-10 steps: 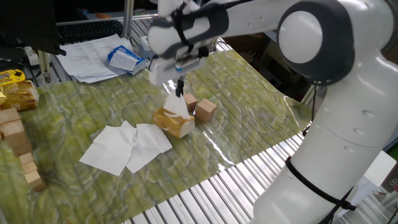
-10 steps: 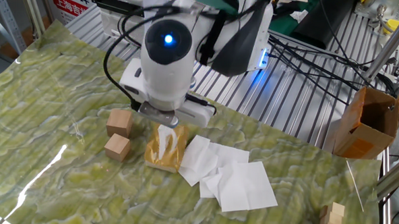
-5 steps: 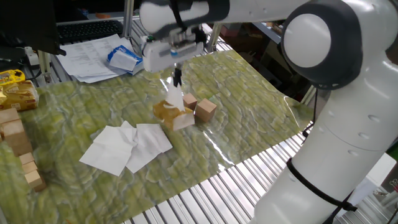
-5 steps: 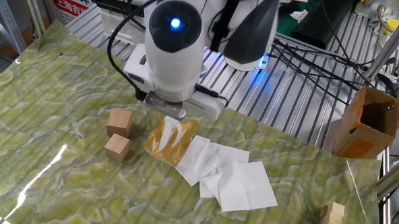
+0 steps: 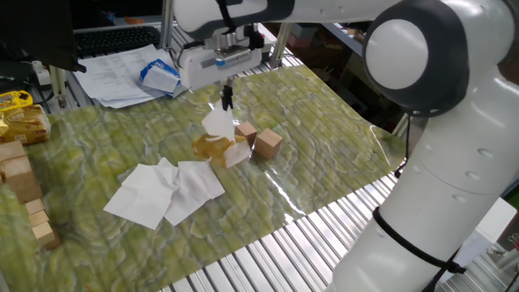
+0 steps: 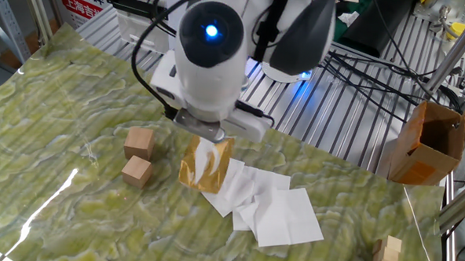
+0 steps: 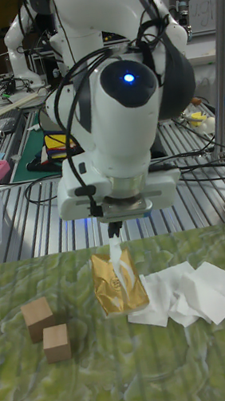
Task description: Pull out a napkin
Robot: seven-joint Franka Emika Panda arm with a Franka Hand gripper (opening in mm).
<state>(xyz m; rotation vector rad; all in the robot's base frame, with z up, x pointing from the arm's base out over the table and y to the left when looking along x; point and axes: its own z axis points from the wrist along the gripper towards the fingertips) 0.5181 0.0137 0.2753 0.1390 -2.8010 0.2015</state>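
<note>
Gripper: the two-finger gripper [image 5: 227, 100] is pinched on the top of the thin white paper napkin [image 5: 219, 123].
Napkin: it hangs straight below the fingers, long axis about vertical, lower end still in the golden-yellow tissue pack [image 7: 114, 284].
Pack: tilted up, near the middle of the green marbled tabletop [image 5: 324, 130].

One gripper [image 5: 226, 100], one arm. One napkin [image 5: 219, 124] pinched at gripper. One golden-yellow tissue pack [image 7: 115, 286] at mid-mat. Two loose wooden cubes [image 6: 139, 142] [image 6: 137, 172] beside pack. White napkins [image 6: 267, 208] lying flat on green mat [image 6: 51, 115]: overlapping pile, about four, exact count unclear. Wooden blocks [image 5: 23, 182] at mat's left edge: several, stacked, count unclear. One cardboard box [image 6: 425, 144] off table. One printed paper stack [image 5: 113, 73] at far edge.
</note>
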